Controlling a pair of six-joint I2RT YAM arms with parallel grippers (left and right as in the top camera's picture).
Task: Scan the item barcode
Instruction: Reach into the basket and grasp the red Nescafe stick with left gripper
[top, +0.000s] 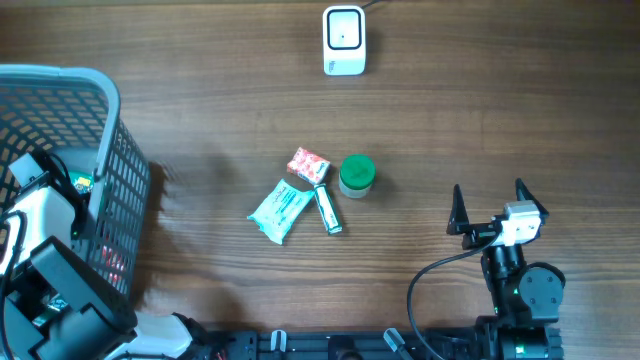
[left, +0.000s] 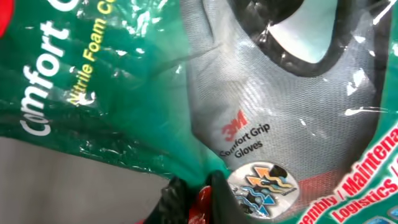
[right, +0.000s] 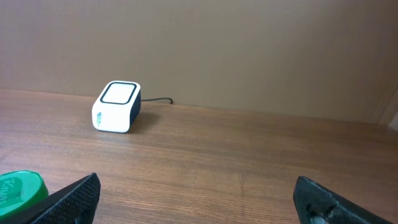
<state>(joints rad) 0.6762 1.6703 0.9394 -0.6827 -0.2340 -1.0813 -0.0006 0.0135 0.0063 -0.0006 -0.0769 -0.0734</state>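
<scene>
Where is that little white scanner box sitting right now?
The white scanner box sits at the far edge of the table, centre in the overhead view, beyond the green-lidded jar.

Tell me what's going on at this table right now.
The left end effector is down in the basket, shut right against a glove packet. Whether it has actually pinched the wrapper is unclear. The right end effector sits open by its base, holding nothing. A teal pouch, a red packet, a stick pack and a green-lidded jar lie mid-table. Nothing is at the scanner yet.
</scene>
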